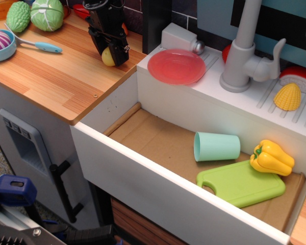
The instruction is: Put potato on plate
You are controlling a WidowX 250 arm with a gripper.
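1. Just left of the round translucent pink-red plastic plate [176,66], on the wooden countertop [56,81], the black robot gripper [110,56] stands low over the small pale-yellow egg-shaped plastic potato [108,56].
2. Its two dark fingers sit either side of the potato, drawn narrow around it; only a strip of yellow shows between them. Whether they press firmly or merely bracket it, I cannot tell.
3. The potato appears to rest on the countertop beside the plate, near the counter's edge, not lifted.
4. The plate lies empty on the white sink deck [204,87], between the gripper and the grey plastic tap [242,56].
5. Step in hand, as I judge it: the grasp itself, at or near closing. Carrying has not begun.
6. The next move likely calls for a secure pinch, a lift clear of the countertop, then travel rightward to the plate and a low release.
7. The smooth rounded toy may slip or roll, so a centred grip and a gentle set-down matter.
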